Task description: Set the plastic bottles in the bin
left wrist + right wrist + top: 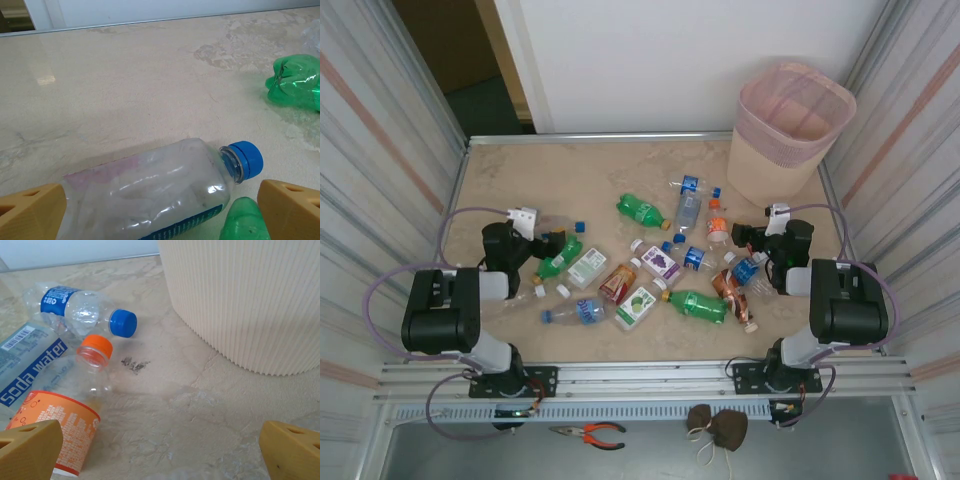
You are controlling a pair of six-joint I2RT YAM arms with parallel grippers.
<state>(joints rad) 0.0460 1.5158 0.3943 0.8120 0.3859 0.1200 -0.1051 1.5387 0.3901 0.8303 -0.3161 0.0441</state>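
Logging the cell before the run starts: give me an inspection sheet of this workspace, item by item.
Surface: beige marbled table, with a dark smudge near the bin.
Job's things: plastic bottles lying scattered mid-table; bin upright in the far right corner.
Clutter: orange-handled pliers and brown pouches on the ledge below the arm bases.
Tools: left tool open, astride a clear blue-capped bottle; right tool open over bare table, beside an orange-labelled bottle.
Cables: lilac cables looped beside each arm, apart from the bottles.
Surroundings: corrugated walls on both sides, white panel behind.
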